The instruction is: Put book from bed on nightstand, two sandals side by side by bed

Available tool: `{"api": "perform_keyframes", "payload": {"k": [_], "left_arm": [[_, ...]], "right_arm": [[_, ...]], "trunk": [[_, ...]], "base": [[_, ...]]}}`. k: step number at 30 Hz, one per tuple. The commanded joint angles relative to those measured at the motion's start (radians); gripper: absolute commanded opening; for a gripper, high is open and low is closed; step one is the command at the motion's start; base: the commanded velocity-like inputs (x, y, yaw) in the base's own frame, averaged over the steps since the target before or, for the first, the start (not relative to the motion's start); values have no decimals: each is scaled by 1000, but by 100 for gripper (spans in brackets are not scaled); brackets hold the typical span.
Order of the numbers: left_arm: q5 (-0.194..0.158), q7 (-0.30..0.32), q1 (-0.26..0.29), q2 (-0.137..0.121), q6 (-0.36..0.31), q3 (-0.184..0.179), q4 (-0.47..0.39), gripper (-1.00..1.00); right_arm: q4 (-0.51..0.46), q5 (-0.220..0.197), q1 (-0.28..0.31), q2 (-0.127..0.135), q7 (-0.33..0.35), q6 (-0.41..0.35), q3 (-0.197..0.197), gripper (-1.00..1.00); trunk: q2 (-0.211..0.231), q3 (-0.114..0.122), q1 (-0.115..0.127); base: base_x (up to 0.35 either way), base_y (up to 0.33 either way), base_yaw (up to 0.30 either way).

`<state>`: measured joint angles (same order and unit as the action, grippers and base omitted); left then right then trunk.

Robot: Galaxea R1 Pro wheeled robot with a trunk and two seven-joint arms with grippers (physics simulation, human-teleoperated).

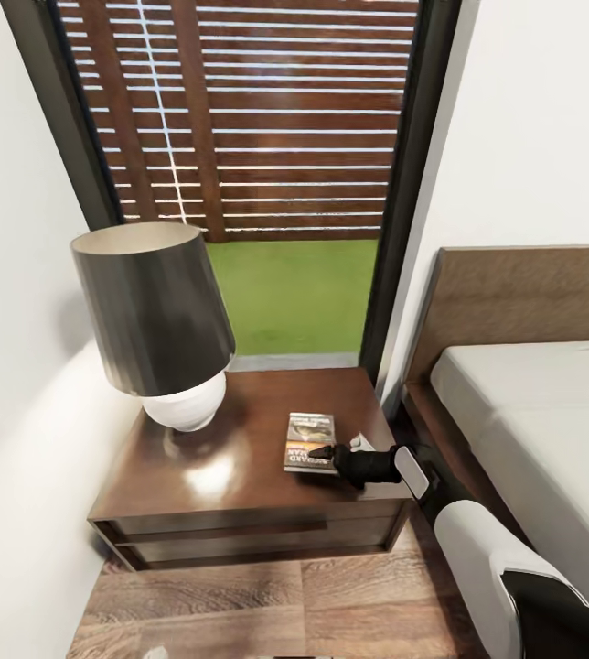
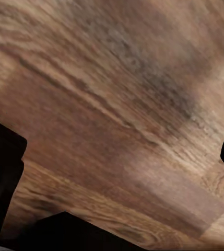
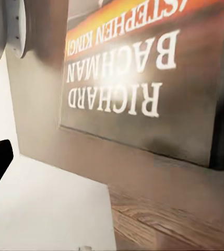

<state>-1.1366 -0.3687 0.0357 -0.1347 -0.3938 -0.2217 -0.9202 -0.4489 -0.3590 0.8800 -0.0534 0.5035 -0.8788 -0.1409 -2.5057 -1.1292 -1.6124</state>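
1. Your book (image 1: pixel 309 442) lies flat on the nightstand (image 1: pixel 240 476), toward its right near corner, well right of the lamp (image 1: pixel 153 316).
2. Your right gripper (image 1: pixel 324 452) sits at the book's near right edge; you cannot tell whether its jaws are parted or closed.
3. The right wrist view looks close at the book's cover (image 3: pixel 143 78) with its white lettering.
4. The bed (image 1: pixel 532 403) stands to the right of the nightstand.
5. Your left gripper's fingers (image 2: pixel 4 172) are spread wide over the wooden floor (image 2: pixel 117 104), holding nothing.
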Motion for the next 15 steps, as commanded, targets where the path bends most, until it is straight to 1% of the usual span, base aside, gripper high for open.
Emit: {"api": "perform_keyframes", "payload": {"k": [1,9,11,15], "left_arm": [[-10,-9,0,-1,1,-4,-1,100],[-9,-9,-1,-2,1,-4,1,100],[-10,-10,-1,-2,1,-4,1,100],[-13,-9,-2,-1,1,2,1,100]], "right_arm": [[-1,5,1,0,3,-6,-8,100],[-3,2,2,4,4,-6,-8,100],[-4,2,2,4,4,-6,-8,100],[-29,3,-1,3,4,3,-8,100]], "trunk": [[0,-1,1],[0,-1,1],[0,-1,1],[0,-1,1]], "base": [[-274,0,0],[-299,0,0],[-156,0,0],[-65,0,0]]}}
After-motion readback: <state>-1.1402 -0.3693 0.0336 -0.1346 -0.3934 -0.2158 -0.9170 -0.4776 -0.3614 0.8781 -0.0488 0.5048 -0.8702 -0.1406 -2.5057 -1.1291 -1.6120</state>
